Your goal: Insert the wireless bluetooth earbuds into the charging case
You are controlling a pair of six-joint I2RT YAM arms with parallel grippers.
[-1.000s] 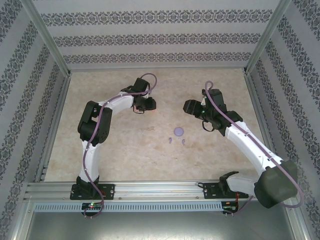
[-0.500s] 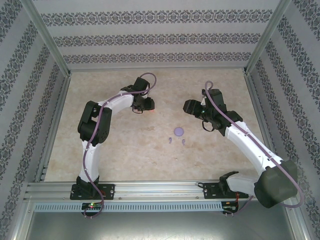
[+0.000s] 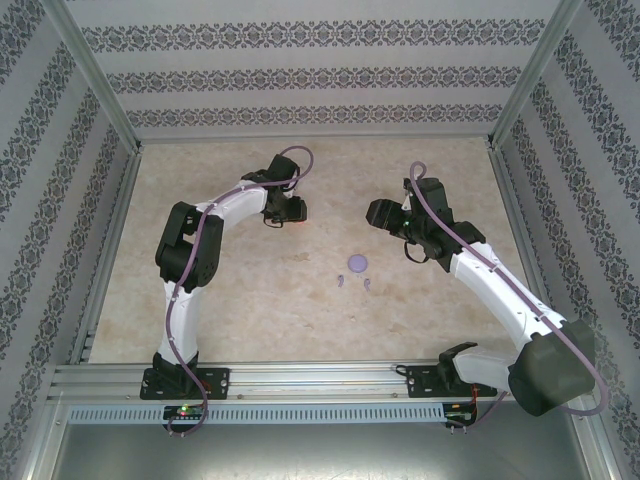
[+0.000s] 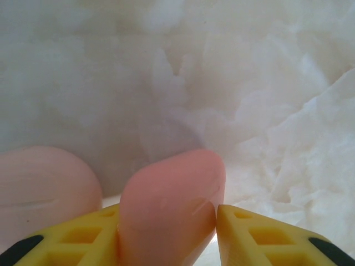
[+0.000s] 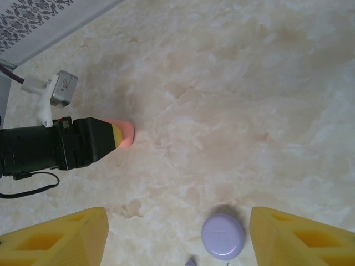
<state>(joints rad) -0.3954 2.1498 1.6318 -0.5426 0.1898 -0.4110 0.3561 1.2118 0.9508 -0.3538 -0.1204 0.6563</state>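
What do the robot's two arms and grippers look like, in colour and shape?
The left arm and the right arm have white tubular links, black joints and a thin purple cable looping along each. The left fingers and right fingers are yellow wedges with hollow pockets, on black bodies.

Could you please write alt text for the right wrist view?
Looking down on a marble tabletop, the yellow jaws of the right gripper stand wide open, with a round lilac case lying below between them. At left, the black left gripper holds a salmon-pink piece at its tip.

Glossy pink piece [image 4: 166, 205], matt stone-look tabletop [image 5: 222, 83]
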